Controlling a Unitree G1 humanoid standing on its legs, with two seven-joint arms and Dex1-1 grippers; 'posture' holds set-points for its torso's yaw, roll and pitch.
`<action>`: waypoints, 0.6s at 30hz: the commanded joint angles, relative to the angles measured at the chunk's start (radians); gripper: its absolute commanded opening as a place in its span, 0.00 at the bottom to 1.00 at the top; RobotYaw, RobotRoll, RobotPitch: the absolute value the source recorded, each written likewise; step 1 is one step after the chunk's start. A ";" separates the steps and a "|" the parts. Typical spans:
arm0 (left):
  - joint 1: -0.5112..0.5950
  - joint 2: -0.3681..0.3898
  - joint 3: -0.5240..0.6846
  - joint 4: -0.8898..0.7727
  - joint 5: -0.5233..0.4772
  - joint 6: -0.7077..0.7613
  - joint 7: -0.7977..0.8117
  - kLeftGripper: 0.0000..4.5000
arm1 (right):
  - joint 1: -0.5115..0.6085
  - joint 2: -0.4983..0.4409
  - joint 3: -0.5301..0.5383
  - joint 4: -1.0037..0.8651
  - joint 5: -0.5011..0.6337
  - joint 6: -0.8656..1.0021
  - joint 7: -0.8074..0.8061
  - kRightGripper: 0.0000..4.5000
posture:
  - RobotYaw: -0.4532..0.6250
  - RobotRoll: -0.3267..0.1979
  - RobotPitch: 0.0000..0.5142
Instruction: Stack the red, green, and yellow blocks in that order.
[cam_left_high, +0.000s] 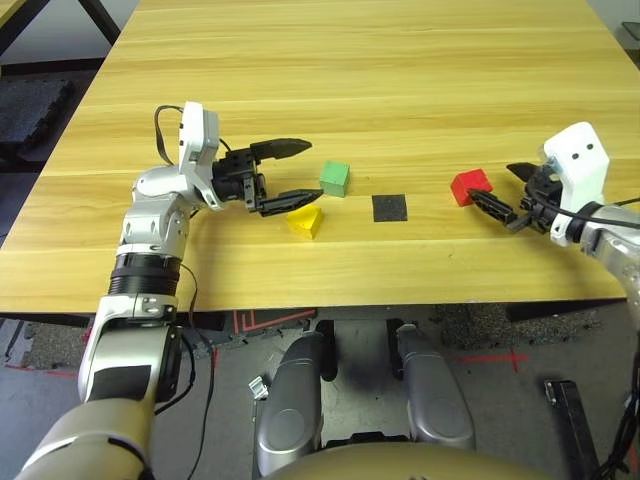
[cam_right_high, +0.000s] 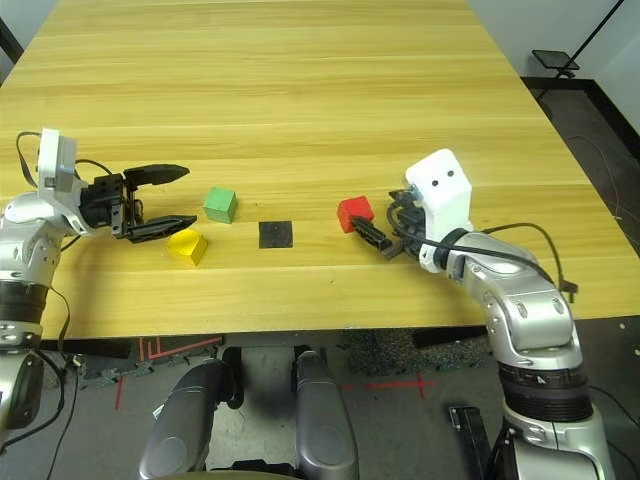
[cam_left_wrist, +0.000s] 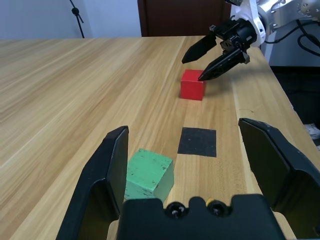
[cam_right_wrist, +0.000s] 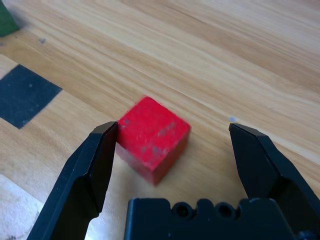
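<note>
While the red block (cam_left_high: 470, 186) sits on the wooden surface (cam_left_high: 380, 70) at centre right of the head view, the right gripper (cam_right_wrist: 170, 145) brackets it with its fingers apart, one finger (cam_right_wrist: 100, 150) touching or nearly touching the cube's side and the other well clear. Nothing is clamped yet. The cube lies turned, corner-on to the fingers, so closing from here could pinch it across corners and twist it or push it aside; an off-centre close might slide it rather than grip it.

At centre left, the left gripper (cam_left_high: 300, 172) points level across the surface, its fingers spread and holding nothing. The green block (cam_left_high: 335, 178) rests just past its fingertips, and the yellow block (cam_left_high: 305, 221) lies under the nearer finger, far enough below that a level sweep would pass over it. Between green and red lies a flat black square patch (cam_left_high: 390, 207).
</note>
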 joint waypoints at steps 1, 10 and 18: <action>0.025 0.005 -0.004 -0.031 0.009 0.014 0.006 1.00 | 0.022 0.021 0.049 0.036 -0.027 0.007 -0.001 1.00 | 0.60 0.60 0.56; 0.053 -0.004 -0.010 -0.077 0.003 0.035 0.026 1.00 | -0.044 0.051 0.040 0.026 -0.003 0.019 -0.004 1.00 | 0.60 0.62 0.55; 0.044 -0.013 -0.013 -0.077 0.005 0.041 0.029 1.00 | -0.111 0.056 0.013 0.021 0.043 0.091 0.001 1.00 | 0.60 0.63 0.53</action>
